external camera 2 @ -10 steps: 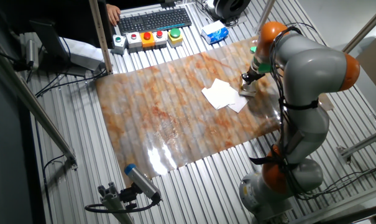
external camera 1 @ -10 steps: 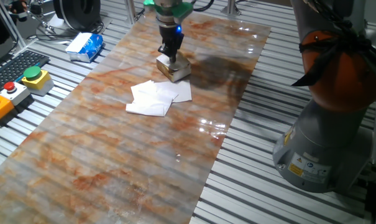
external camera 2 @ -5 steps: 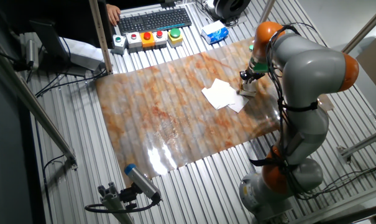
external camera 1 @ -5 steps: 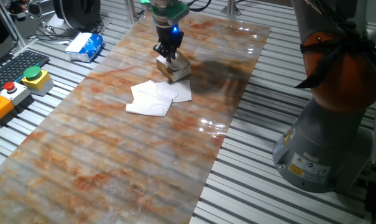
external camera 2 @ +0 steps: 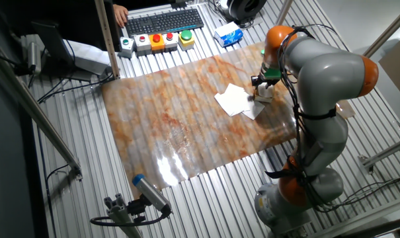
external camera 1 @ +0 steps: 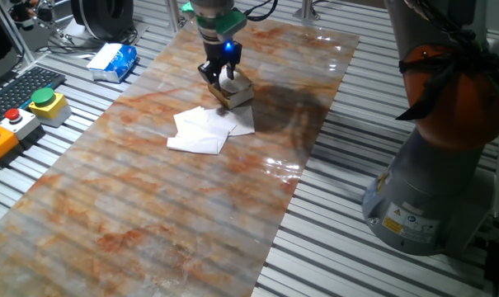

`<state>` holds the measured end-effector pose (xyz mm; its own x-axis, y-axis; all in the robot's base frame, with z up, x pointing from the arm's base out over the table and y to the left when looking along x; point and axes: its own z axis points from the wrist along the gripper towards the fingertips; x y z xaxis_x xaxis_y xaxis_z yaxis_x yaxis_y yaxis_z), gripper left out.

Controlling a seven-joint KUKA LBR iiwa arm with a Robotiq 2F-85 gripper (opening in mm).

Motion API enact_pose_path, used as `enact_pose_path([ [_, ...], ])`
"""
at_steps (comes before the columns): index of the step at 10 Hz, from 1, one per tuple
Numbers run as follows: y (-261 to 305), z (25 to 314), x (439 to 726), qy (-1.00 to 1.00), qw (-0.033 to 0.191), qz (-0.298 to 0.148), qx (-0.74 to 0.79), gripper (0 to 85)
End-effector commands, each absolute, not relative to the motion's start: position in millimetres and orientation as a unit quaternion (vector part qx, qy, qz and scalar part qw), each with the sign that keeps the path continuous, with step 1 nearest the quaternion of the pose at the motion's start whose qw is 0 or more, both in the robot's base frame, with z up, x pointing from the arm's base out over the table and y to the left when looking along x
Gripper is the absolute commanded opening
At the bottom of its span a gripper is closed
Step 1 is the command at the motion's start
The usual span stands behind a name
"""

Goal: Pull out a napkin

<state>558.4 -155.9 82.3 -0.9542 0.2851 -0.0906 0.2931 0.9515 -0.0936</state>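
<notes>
My gripper (external camera 1: 220,74) hangs just over the left top edge of the small tan cardboard box (external camera 1: 237,94) at the far middle of the marbled board. Its fingers are partly open around a bit of white napkin (external camera 1: 226,73) that comes up out of the box top. Several other white napkins (external camera 1: 203,129) lie flat in a loose pile on the board just in front of the box. In the other fixed view the gripper (external camera 2: 260,89) is over the box (external camera 2: 264,99), with the napkin pile (external camera 2: 235,100) to its left.
A blue-and-white plastic packet (external camera 1: 113,62) lies off the board at the far left. Push-button boxes (external camera 1: 41,102) and a keyboard (external camera 2: 162,21) sit beyond the board's left edge. The robot base (external camera 1: 435,173) stands to the right.
The gripper has shifted slightly over the box top at about the same height, and its fingers have partly opened. The box and the pile stay put.
</notes>
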Motion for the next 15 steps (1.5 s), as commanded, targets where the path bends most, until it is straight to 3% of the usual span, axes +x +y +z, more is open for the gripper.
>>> enact_pose_path([
  [1,-157.6,80.6,557.5,0.988,0.038,-0.057,0.142,51.0],
  [13,-162.3,71.7,553.1,0.99,0.042,-0.061,0.12,51.0],
  [14,-162.3,72.5,553.1,0.991,0.038,-0.064,0.114,34.0],
  [15,-162.3,72.9,553.1,0.991,0.035,-0.066,0.108,34.0],
])
